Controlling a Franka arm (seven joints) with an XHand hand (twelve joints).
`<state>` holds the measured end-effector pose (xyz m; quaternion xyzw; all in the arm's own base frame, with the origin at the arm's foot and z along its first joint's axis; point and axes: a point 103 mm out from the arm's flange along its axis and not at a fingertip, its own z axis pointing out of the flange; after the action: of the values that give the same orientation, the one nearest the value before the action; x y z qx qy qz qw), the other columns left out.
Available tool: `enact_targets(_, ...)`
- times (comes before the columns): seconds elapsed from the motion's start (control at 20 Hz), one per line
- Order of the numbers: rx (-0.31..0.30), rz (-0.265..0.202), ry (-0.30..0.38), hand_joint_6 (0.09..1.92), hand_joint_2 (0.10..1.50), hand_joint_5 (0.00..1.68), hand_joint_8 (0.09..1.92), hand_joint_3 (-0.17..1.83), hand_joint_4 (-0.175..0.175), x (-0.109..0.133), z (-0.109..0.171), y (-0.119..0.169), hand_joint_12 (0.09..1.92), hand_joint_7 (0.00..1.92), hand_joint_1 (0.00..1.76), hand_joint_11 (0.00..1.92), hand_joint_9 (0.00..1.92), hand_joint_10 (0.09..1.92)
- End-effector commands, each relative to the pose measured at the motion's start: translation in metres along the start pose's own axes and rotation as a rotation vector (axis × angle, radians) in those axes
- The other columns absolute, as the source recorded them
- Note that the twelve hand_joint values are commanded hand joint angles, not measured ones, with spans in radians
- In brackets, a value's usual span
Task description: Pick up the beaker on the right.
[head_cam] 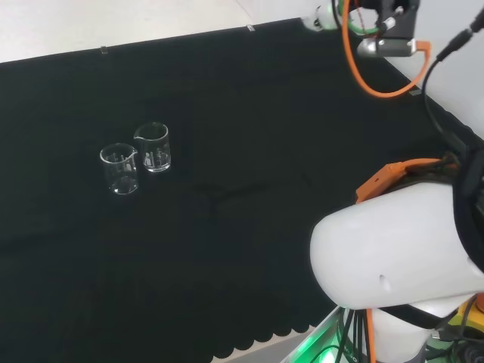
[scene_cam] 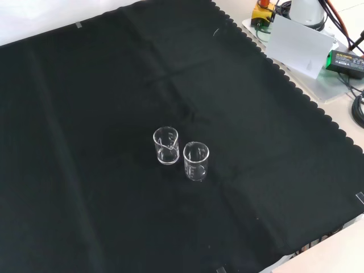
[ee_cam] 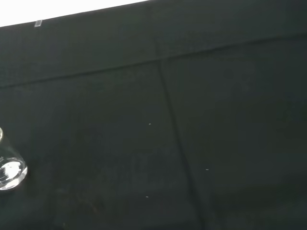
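Two clear glass beakers stand upright and just beside each other on the surface, which a black cloth (scene_cam: pixel 85 114) covers. In the head view the right beaker (head_cam: pixel 154 147) is a little farther off than the left beaker (head_cam: pixel 119 169); in the front view these are the ones at (scene_cam: pixel 166 145) and (scene_cam: pixel 196 161). Both are well apart from every cloth edge, with bare cloth all around them. The white arm link (head_cam: pixel 393 249) is at the right of the head view. The robot hand holds neither beaker, but I cannot tell whether it is open or closed.

A second clear beaker (scene_cam: pixel 165 145) stands upright, apparently empty, mid-frame on the black cloth (scene_cam: pixel 85 114) of the worktop.
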<state>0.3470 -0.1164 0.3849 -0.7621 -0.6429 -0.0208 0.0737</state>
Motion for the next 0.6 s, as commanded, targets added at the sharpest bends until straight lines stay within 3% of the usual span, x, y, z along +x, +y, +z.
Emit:
enact_targets(0.05, 0.034, -0.076, 0.061, 0.09, 1.16, 0.26, 0.09, 0.13, -0.035, 0.023, 0.051, 0.050, 1.04, 0.32, 0.44, 0.00, 0.45, 0.09)
enact_targets(0.4, 0.073, -0.104, 0.089, 0.09, 1.12, 0.24, 0.09, 0.12, -0.037, 0.027, 0.086, 0.090, 1.04, 0.31, 0.46, 0.00, 0.45, 0.09)
enact_targets(0.6, 0.059, -0.133, 0.125, 0.09, 1.09, 0.23, 0.09, 0.11, -0.037, 0.030, 0.107, 0.108, 1.04, 0.30, 0.49, 0.00, 0.44, 0.09)
